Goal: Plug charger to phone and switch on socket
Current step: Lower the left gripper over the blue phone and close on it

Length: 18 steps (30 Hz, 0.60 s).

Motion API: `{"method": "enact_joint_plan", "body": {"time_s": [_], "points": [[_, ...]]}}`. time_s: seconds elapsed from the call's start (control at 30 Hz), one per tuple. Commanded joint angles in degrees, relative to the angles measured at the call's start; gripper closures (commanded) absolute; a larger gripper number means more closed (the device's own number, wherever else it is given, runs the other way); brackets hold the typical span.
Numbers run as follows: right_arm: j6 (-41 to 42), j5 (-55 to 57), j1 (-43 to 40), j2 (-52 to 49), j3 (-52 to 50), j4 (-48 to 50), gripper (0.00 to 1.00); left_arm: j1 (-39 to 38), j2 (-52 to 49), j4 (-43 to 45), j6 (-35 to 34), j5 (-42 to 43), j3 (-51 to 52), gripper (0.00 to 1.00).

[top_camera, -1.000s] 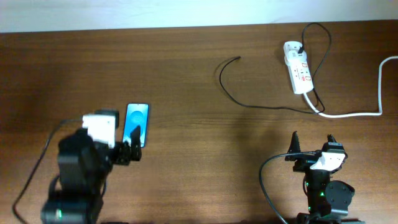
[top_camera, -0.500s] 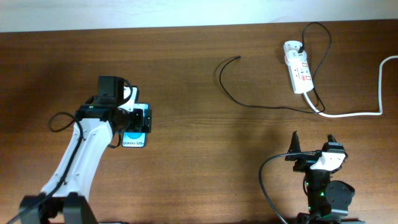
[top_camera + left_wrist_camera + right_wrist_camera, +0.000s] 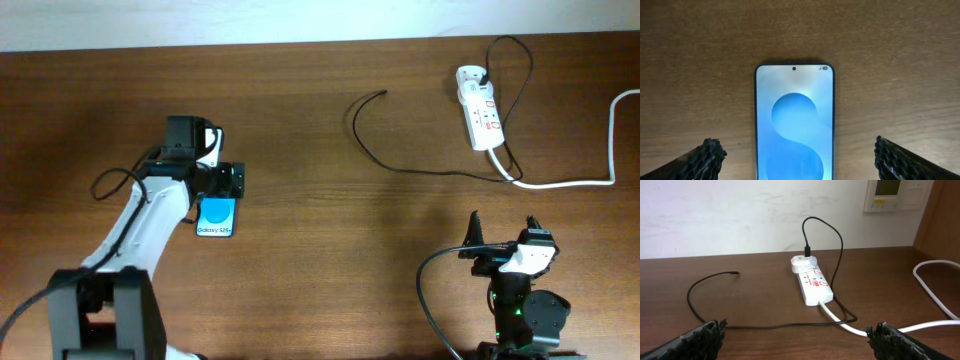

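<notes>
Brown table (image 3: 300,150) shows us one phone (image 3: 217,217) now partly under our advanced, spread left gripper (image 3: 228,180), with one charger (image 3: 396,168) and one socket (image 3: 482,118) well ahead of our spread right gripper (image 3: 503,232).

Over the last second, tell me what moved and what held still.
The left gripper came down toward the table and now hangs over the far end of the phone, fingers open on either side, gripping nothing. The phone, the charger cable, the socket and the open right gripper kept their places.
</notes>
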<state>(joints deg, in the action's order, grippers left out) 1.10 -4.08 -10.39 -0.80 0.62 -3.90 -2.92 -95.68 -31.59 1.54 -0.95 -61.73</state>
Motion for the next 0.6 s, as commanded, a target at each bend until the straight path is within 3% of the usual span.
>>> {"method": "enact_joint_plan", "body": {"time_s": [0.0,0.57], "points": [[0.0,0.1,0.3,0.4,-0.3,-0.2,0.02,0.4,-3.4,1.7,0.3,-0.6,-0.9,0.01],[0.0,0.1,0.3,0.4,-0.3,-0.3,0.02,0.6,-12.0,2.3,0.3,-2.1,-0.9,0.01]]}}
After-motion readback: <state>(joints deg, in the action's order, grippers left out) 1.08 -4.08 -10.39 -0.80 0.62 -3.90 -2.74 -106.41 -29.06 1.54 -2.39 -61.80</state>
